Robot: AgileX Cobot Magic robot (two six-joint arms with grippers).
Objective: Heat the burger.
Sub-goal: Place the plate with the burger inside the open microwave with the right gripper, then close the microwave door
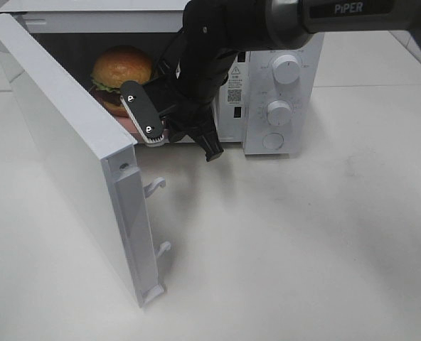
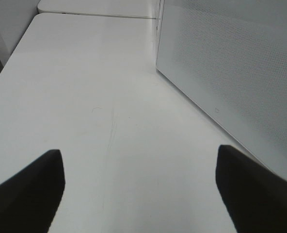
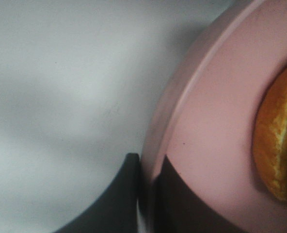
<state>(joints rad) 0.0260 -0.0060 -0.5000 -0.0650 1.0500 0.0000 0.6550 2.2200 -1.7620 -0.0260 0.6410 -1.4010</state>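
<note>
The burger (image 1: 121, 71), with a glossy golden-brown bun, sits on a round pink plate (image 1: 124, 123) inside the open white microwave (image 1: 281, 85). My right gripper (image 1: 157, 131) reaches into the opening and is shut on the plate's near rim. In the right wrist view its dark fingers (image 3: 119, 199) pinch the pink plate's rim (image 3: 201, 121), with the edge of the burger's bun (image 3: 279, 145) beside them. My left gripper (image 2: 141, 189) is open and empty over the bare table, beside the microwave's open door. It does not show in the high view.
The microwave door (image 1: 68, 156) stands swung out to the left, with two latch hooks (image 1: 156, 186) on its edge. The control panel with two knobs (image 1: 285, 69) is on the microwave's right. The white table (image 1: 303, 249) stretches in front.
</note>
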